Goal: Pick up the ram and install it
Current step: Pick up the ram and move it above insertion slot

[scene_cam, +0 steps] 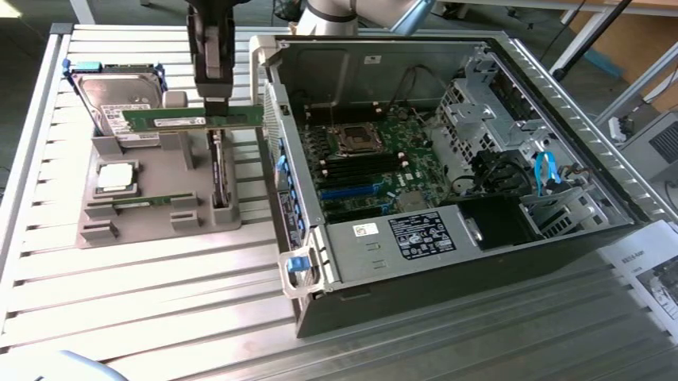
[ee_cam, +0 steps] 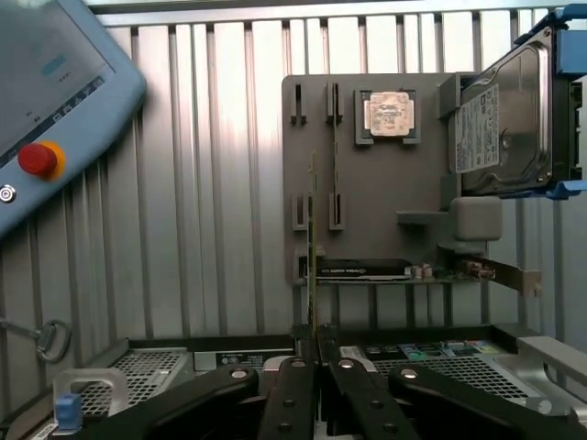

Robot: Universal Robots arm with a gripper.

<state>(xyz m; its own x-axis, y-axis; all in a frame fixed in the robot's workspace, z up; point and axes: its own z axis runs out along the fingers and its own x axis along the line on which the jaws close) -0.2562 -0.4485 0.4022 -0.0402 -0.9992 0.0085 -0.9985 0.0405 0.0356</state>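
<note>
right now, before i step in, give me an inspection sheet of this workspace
surface: slatted metal table, carrying the tray and the case
job's things: thin green ram stick held level over the grey plastic parts tray; open black computer case lies on its side, green motherboard exposed
clutter: silver hard drive in a blue caddy, square silver cpu chip and green expansion card sit in the tray
jaws: shut on the ram stick's upper edge
cables: blue flat cable inside the case
surroundings: light blue teach pendant with a red button in the wrist view; printed sheet at the exterior view's right
</note>
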